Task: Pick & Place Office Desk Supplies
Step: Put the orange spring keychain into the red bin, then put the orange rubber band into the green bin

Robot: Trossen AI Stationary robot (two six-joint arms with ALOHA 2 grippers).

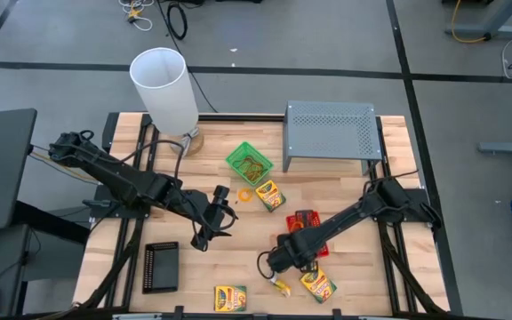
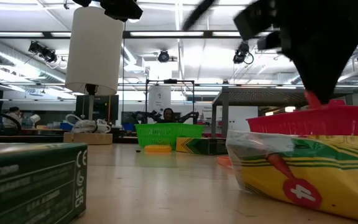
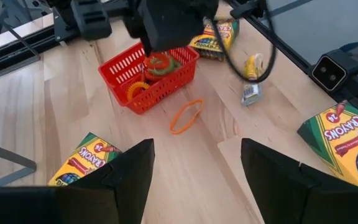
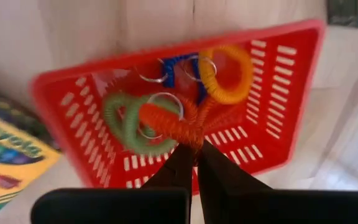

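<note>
The red tray (image 4: 166, 112) sits at about four o'clock from the worktop (image 1: 363, 284) centre, and the right wrist view shows its load most plainly: green (image 4: 126, 124), orange-red (image 4: 166, 121), yellow-orange (image 4: 229, 74) and blue (image 4: 176, 71) loop bands; there the right gripper (image 4: 191, 158) has its fingers pressed together, pinching the orange-red band. The left wrist view shows an orange band (image 3: 186, 116) loose on the wood beside the tray, beyond the spread, empty fingers of the left gripper (image 3: 197, 171); the high view places that gripper at nine o'clock from the tray, well apart.
</note>
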